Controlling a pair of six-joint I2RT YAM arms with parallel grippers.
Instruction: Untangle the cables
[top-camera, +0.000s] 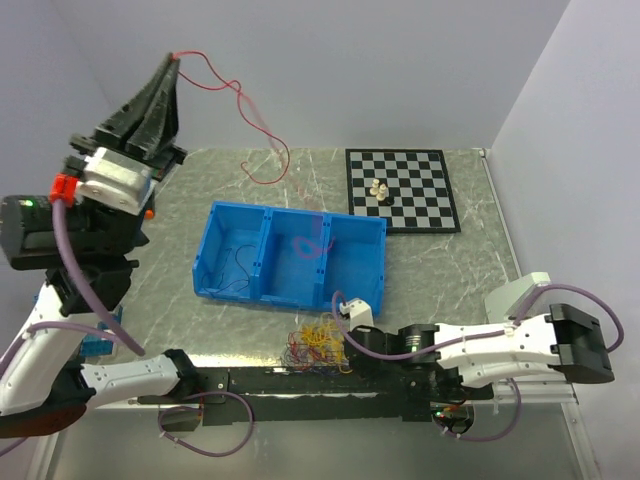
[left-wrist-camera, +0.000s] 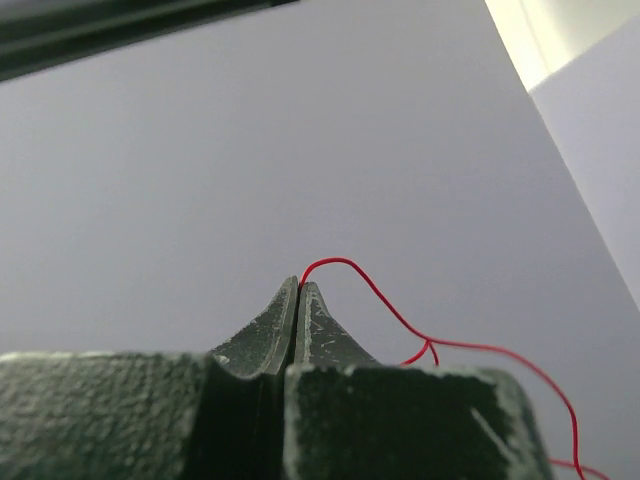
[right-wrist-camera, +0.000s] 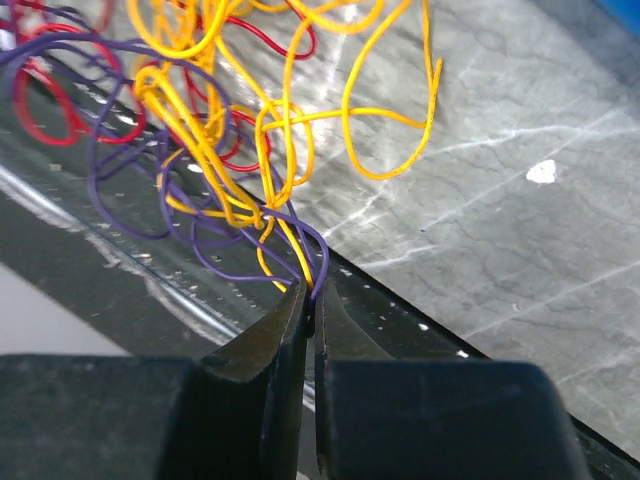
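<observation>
Right gripper (right-wrist-camera: 310, 305) first — pinches yellow and purple strands of the tangle (top-camera: 318, 345), presumably to anchor it. Clamps the red cable (left-wrist-camera: 400, 319) high in the left gripper (left-wrist-camera: 298, 292), hanging free.

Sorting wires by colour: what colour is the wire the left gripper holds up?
Red; the wire in the left gripper shows best in the left wrist view.

a 3-compartment bin (top-camera: 290, 255) is set at the middle of the table (top-camera: 470, 270). behind it, to the right, a chessboard (top-camera: 400, 190) is laid, with small pieces (top-camera: 379, 190) stood on its left part. before the bin, at the near edge, the tangle of cables (top-camera: 318, 345) is pinched from the right by the right gripper (right-wrist-camera: 312, 295). high at far left, a lone cable (top-camera: 250, 115) is hung from the left gripper (top-camera: 174, 58), trailing down toward the bin. a loose strand (top-camera: 238, 272) is seen in the left compartment, another strand (top-camera: 315, 240) in the middle 1.
</observation>
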